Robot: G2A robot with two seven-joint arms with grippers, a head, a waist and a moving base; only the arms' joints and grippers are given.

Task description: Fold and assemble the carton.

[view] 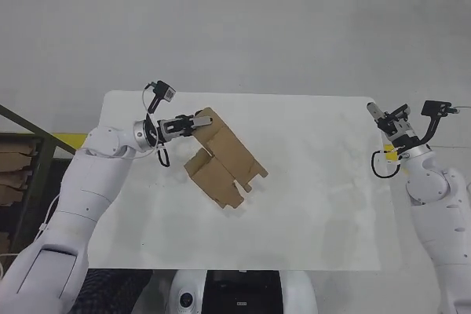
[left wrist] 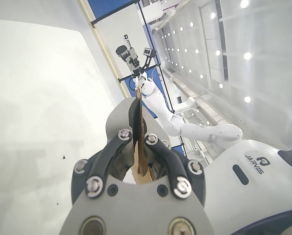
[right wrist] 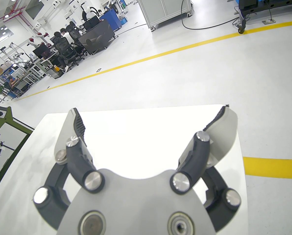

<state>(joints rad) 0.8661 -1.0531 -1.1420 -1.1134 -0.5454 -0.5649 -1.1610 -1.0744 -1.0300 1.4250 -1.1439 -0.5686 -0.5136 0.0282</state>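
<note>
**Ana:** Where is the carton [view: 220, 161]?

**Ben:** The brown carton is hanging above the white bench [view: 314, 212], a little toward 10 o'clock from the bench's middle. It is not looking like a box yet. It is looking flat and partly folded, with small flaps sticking out at its 5 o'clock end.

**Ana:** Is anything holding it?

**Ben:** Yes. The left tool [view: 202, 122] is pinching the carton's corner at about 11 o'clock. From there the cardboard is stretching away toward 4 o'clock. In the left wrist view the two fingers [left wrist: 116, 123] are squeezing together on a thin cardboard edge that is running right between them.

**Ana:** Is the carton touching the bench?

**Ben:** Its 5 o'clock end is hanging clear of the bench. The pinched end is off the bench too.

**Ana:** What is the right tool [view: 379, 112] doing?

**Ben:** It is hanging over the bench's corner at 2 o'clock, well apart from the carton. Its fingers are standing wide apart, and in the right wrist view the white bench top is showing in the gap.

**Ana:** Are the two tools near each other?

**Ben:** No. They are sitting at opposite sides of the bench, the left one near 10 o'clock and the right one at 2 o'clock.
</note>
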